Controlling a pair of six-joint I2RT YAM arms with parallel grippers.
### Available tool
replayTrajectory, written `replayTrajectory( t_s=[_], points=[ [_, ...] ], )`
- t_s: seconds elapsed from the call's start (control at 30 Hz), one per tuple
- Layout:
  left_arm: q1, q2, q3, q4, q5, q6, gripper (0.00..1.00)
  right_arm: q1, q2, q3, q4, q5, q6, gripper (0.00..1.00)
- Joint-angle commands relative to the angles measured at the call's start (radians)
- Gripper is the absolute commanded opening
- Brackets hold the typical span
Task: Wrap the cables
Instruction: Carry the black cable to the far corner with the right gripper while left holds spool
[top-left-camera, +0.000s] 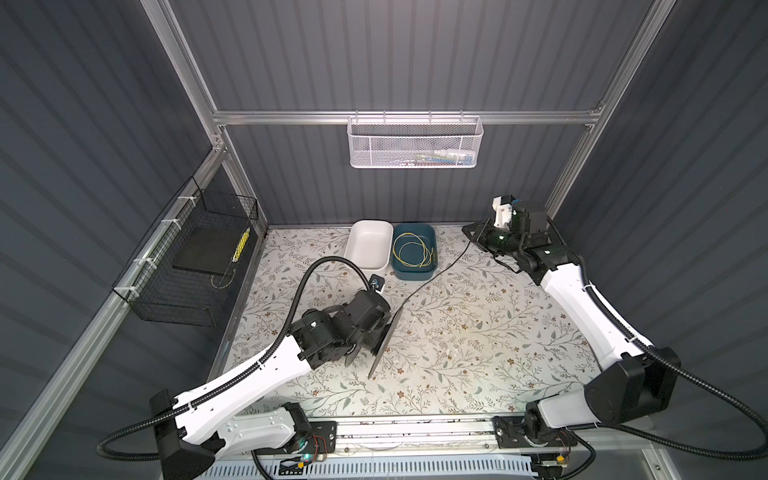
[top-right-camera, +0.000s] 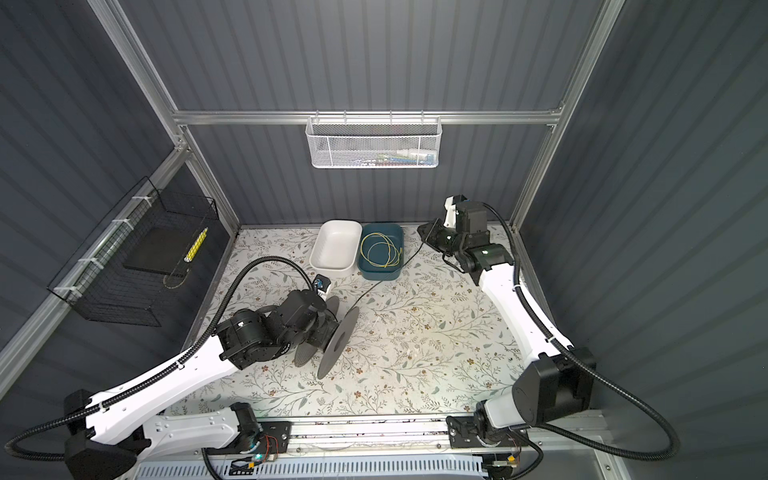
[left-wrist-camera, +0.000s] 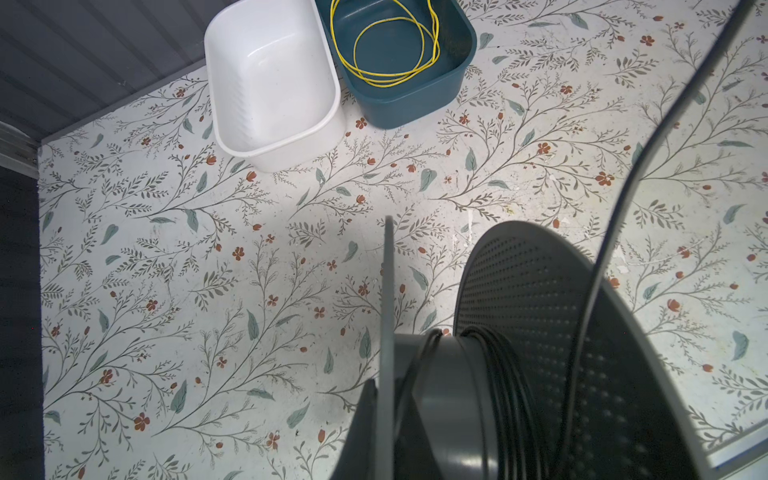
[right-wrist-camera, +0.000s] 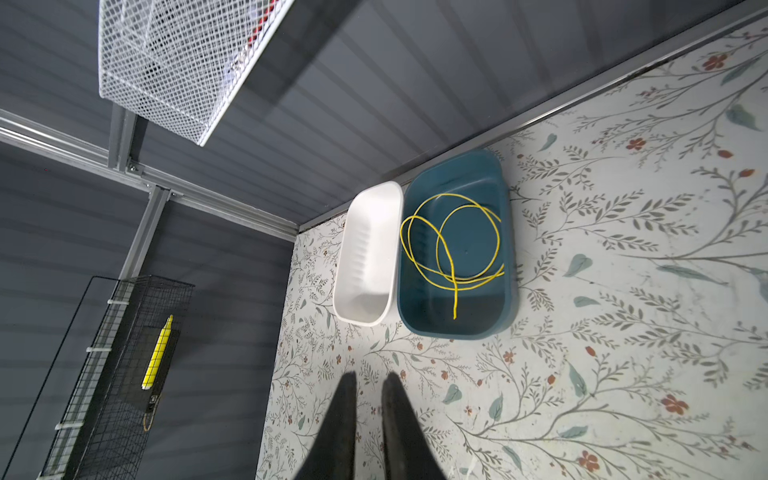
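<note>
I judge that the step in hand is to feed the loose run of the cable (top-left-camera: 436, 272) onto the reel (top-left-camera: 386, 340). To do it well, I should pinch the strand near its far end and hold it lightly tight. Then I guide it between the two discs while the reel turns, so that new turns lie beside those on the hub and do not slip over a disc edge.

My left pincer (left-wrist-camera: 386, 395) is pressed together on one thin disc of the reel. My right pincer (right-wrist-camera: 369, 380) has its jaws a little apart, and its wrist view shows nothing between them.

Some turns of the cable sit on the hub. The rest runs from the reel across the table, just beside the blue tray (top-left-camera: 413, 272), up to my right pincer's tip. Whether it touches there I cannot tell.
</note>
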Motion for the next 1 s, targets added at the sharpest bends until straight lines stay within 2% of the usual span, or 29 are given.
replayTrajectory(
  t_s=[0.0,0.5,0.6,0.83,0.97],
  points=[
    [-0.001,-0.024,0.031,0.015,0.014,0.001,0.0,-0.014,0.024,-0.003,0.013,-0.043,-0.009,0.17],
    [-0.001,-0.03,0.033,0.008,0.026,-0.002,0.0,-0.105,0.086,-0.024,0.016,-0.085,-0.009,0.22],
    [-0.001,-0.025,0.035,0.011,0.03,-0.004,0.0,-0.117,0.096,-0.026,0.031,-0.098,-0.004,0.19],
    [-0.002,-0.016,0.045,0.005,0.039,-0.005,0.0,-0.171,0.108,-0.034,0.049,-0.114,0.017,0.23],
    [-0.003,-0.019,0.047,0.001,0.039,-0.005,0.0,-0.209,0.107,-0.032,0.053,-0.132,0.025,0.21]
  ],
)
